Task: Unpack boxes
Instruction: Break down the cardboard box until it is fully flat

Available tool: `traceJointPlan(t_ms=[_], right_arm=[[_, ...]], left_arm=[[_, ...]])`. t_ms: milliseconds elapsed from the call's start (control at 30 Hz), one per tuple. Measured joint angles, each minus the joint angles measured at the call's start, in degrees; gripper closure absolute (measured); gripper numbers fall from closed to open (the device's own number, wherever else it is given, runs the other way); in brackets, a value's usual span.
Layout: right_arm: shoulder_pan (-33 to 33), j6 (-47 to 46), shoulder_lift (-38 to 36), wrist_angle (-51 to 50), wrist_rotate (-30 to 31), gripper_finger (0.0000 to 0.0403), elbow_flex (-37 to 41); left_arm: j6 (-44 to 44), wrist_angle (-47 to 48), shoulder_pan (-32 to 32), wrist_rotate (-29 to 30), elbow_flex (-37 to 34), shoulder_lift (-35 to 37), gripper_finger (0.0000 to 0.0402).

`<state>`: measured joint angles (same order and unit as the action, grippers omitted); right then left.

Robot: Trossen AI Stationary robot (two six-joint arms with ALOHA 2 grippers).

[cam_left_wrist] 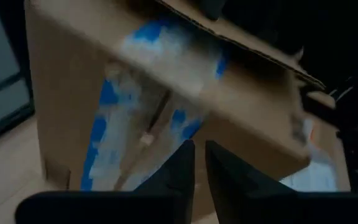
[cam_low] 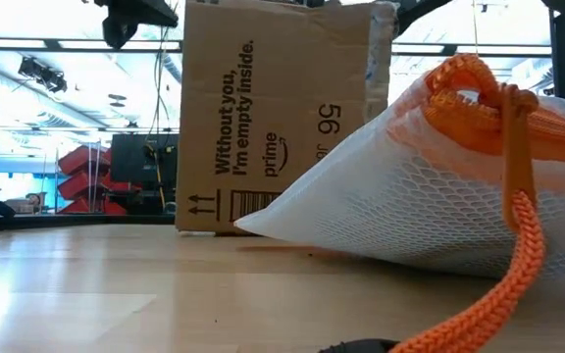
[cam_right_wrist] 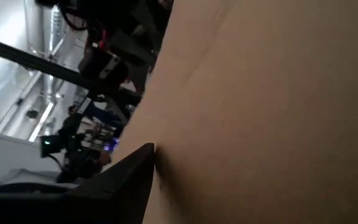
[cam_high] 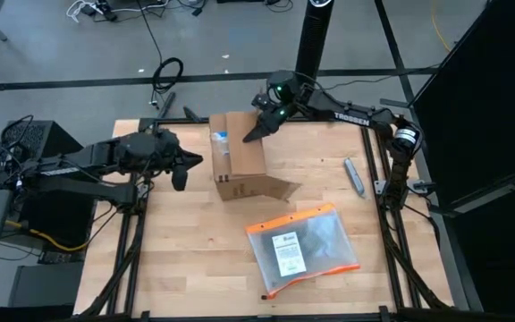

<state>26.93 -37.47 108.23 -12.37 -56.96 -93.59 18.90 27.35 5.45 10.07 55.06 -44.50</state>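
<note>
Wooden table (cam_high: 186,259) holds the cardboard box (cam_high: 238,156) upright near its back edge w/ the pouch (cam_high: 302,248) already out in front — right gripper (cam_high: 256,131) part open by the box's top rim, left gripper (cam_high: 182,170) pressed together just beside the labelled side.

I see the light wooden plank table (cam_high: 186,268) carrying a brown corrugated cardboard box (cam_high: 238,154) at upper centre, a clear orange-edged plastic pouch (cam_high: 302,246) at lower right, and a small grey tool (cam_high: 355,177) at right.
</note>
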Motion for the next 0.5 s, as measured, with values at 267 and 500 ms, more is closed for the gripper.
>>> traceJointPlan(t_ms=[267,500], right_arm=[[-3.1,1.7,-1.0,-0.7,5.8,0.0179,0.0],[-4.3,3.2,-1.0,-0.3,11.1,0.0178,0.0]], left_arm=[[-8.1,-9.4,0.3,-2.3,1.2,-1.5,0.0378],[-14.2,-9.4,7.9,-7.8,1.2,-12.5,0.0383]])
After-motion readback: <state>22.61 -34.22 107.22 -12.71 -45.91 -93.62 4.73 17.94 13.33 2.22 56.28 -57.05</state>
